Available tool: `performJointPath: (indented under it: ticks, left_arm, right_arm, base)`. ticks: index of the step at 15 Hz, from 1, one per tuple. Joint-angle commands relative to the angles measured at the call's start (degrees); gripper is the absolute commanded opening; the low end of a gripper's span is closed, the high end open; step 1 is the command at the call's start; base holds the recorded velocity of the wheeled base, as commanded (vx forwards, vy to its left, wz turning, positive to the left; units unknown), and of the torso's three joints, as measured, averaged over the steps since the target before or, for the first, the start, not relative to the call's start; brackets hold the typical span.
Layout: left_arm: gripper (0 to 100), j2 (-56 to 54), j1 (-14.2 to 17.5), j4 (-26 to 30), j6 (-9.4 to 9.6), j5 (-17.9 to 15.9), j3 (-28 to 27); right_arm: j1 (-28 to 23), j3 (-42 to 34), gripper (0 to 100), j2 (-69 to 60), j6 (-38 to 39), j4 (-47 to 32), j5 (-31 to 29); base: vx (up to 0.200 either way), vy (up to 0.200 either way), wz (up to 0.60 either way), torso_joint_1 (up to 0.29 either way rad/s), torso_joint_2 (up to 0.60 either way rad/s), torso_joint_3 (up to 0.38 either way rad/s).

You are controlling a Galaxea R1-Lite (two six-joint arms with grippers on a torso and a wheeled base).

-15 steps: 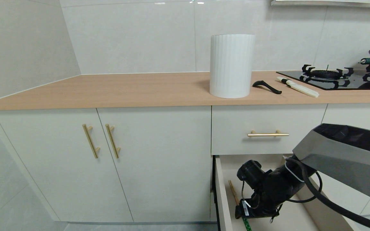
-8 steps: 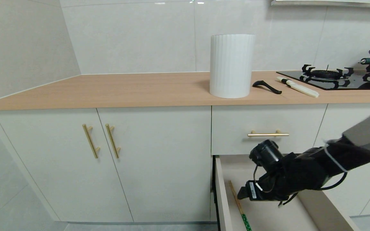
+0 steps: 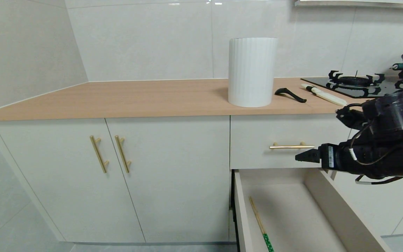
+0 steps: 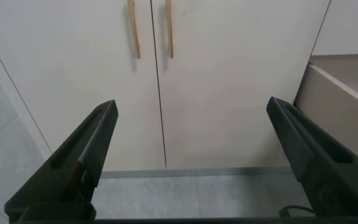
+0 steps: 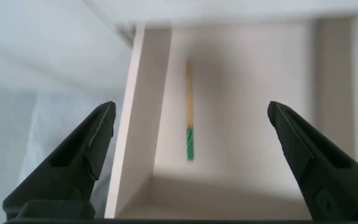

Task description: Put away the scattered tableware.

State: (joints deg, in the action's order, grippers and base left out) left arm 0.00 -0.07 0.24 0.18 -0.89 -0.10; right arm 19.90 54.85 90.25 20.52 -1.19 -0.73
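Right end effector [image 3: 303,156] (spread wide, empty) above drawer [image 3: 241,210] with 1 chopstick [image 3: 257,218]; canister [image 3: 252,71] on countertop [image 3: 135,99].

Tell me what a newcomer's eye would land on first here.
Probably the tall white ribbed canister standing on the wooden countertop, near a black utensil and a white knife. Then the open drawer below, with a green-tipped chopstick lying along its left wall, and the right gripper hanging open above the drawer's right side.

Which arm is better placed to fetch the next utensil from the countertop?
Right. The right pincer, open, hangs above the open drawer near the knife; the left pincer faces the cabinet doors.
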Motion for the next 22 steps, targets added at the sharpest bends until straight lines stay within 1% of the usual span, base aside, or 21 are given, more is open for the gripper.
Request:
performJointPath:
  ticks: [1,4,8,22]
  left_arm:
    - [100,0.00,-0.01,0.02,-0.01,0.01,0.01]
    - [100,0.00,-0.01,0.02,-0.01,0.01,0.01]
    - [100,0.00,-0.01,0.02,-0.01,0.01,0.01]
    - [100,0.00,-0.01,0.02,-0.01,0.01,0.01]
  right_arm:
    - [-1.00,-0.27,100,-5.61,-1.71,0.05,-0.06]
    - [-1.09,-0.88,100,-5.70,-2.50,0.05,-0.06]
    - [-0.73,-1.76,100,-5.08,-3.03,0.05,0.03]
    - [-0.65,-2.29,100,-4.03,-3.11,1.11,-0.06]
  base:
    - [0.000,0.000,0.00,0.000,0.00,0.000]
    - [0.000,0.000,0.00,0.009,-0.04,-0.014]
    - [0.000,0.000,0.00,0.082,-0.27,-0.254]
    - [0.000,0.000,0.00,0.186,-0.48,-0.280]
